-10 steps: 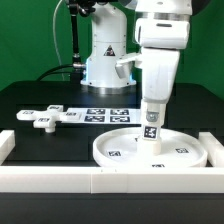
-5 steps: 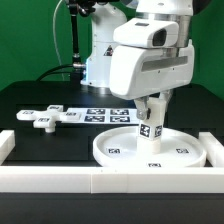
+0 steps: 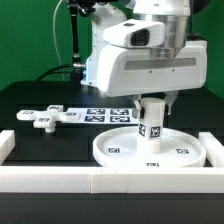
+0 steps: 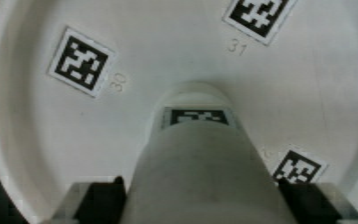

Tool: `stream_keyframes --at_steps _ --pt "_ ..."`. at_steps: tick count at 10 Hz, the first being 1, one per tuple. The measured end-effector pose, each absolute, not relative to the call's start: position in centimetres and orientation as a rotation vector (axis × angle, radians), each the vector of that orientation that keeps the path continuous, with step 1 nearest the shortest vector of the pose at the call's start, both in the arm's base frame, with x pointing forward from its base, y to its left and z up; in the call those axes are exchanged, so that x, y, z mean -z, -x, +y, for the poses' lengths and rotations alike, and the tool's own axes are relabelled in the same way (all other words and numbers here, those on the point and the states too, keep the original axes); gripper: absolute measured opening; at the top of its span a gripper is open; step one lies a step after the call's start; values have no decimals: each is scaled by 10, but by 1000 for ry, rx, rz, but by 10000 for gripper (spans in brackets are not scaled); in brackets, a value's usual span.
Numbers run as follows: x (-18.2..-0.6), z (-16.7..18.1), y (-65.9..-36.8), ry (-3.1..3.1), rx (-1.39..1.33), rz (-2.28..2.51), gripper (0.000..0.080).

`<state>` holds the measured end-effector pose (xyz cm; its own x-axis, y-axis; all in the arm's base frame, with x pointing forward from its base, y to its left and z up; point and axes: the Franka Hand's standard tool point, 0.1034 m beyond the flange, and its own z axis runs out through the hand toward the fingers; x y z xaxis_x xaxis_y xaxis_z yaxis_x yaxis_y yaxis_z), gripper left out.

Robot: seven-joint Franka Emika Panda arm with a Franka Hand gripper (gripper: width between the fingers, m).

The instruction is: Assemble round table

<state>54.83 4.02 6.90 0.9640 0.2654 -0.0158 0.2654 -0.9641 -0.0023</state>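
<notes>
The large rimmed round disc [image 3: 150, 152] lies flat near the front barrier, tags up. The short cylindrical post [image 3: 151, 124] stands upright on the disc's middle, a tag on its side. My gripper [image 3: 152, 100] is shut on the post's upper end, its body upright over it. In the wrist view the post [image 4: 202, 160] runs down to the disc [image 4: 87, 130], with my dark fingertips [image 4: 101, 198] pressed on both its sides. The flat lobed foot piece [image 3: 41, 117] lies on the black table at the exterior view's left, apart from the gripper.
Long white barrier bars [image 3: 100, 184] run along the front edge and both sides. The marker board [image 3: 105, 115] lies behind the disc. The arm's base [image 3: 105, 65] stands at the back.
The wrist has turned about the post, so the gripper's wide body now faces the camera. The post stays upright on the disc.
</notes>
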Motion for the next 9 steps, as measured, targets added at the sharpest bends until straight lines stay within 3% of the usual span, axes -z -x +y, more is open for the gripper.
stream_keyframes --at_steps 6,9 --pt "-68 40 -547 2976 -40 770 407" --pt "-68 40 -547 2908 -50 982 407"
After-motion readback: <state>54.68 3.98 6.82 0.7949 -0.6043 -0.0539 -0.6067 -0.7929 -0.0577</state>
